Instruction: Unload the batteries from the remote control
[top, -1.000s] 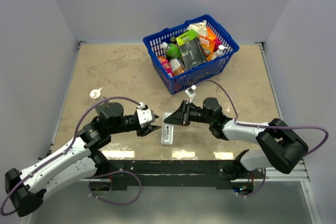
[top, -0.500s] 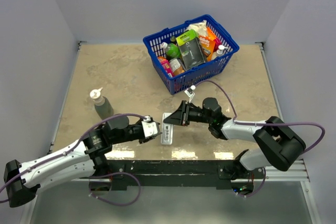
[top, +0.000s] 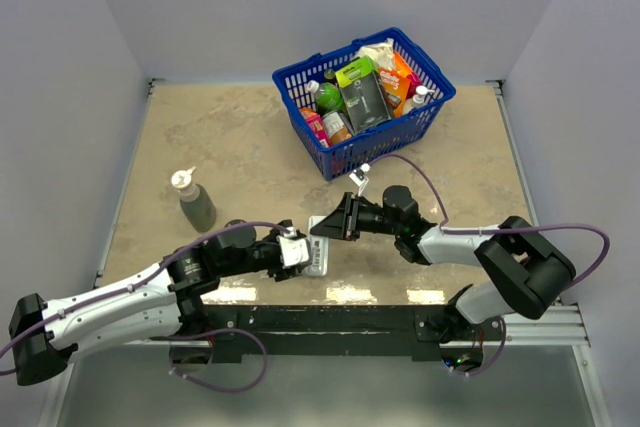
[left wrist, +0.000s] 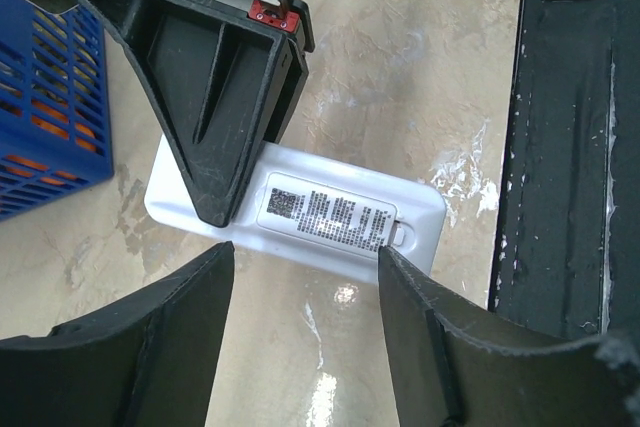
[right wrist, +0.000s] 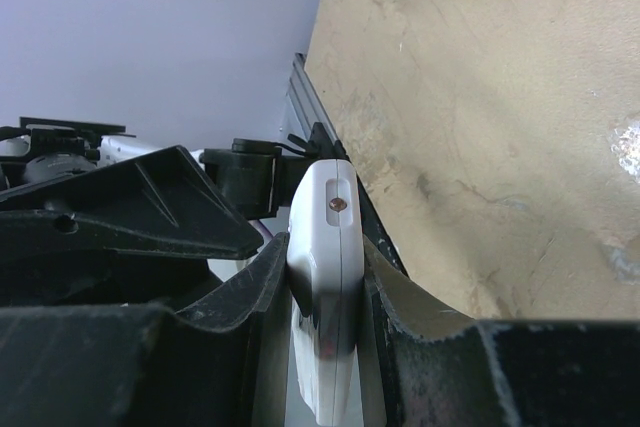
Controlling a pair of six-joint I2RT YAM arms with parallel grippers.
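Observation:
The white remote control (top: 319,247) is held up off the table near the front edge, its labelled back cover (left wrist: 330,212) facing up and closed. No batteries show. My right gripper (top: 322,230) is shut on the remote's far end, a finger pressed on each flat face (right wrist: 325,277). In the left wrist view one of its black fingers (left wrist: 220,97) lies over the remote. My left gripper (top: 298,252) stands open just left of the remote's near end. Its fingertips (left wrist: 305,265) are above the table, close to the remote's edge, and I cannot tell if they touch it.
A blue basket (top: 345,155) full of packets and bottles stands behind the remote. A spray-top bottle (top: 195,204) stands at the left. The black front rail (left wrist: 570,147) runs just beside the remote's near end.
My left arm has lowered a little beside the remote, uncovering the spray-top bottle, and its jaws have widened. The right gripper and remote have stayed put.

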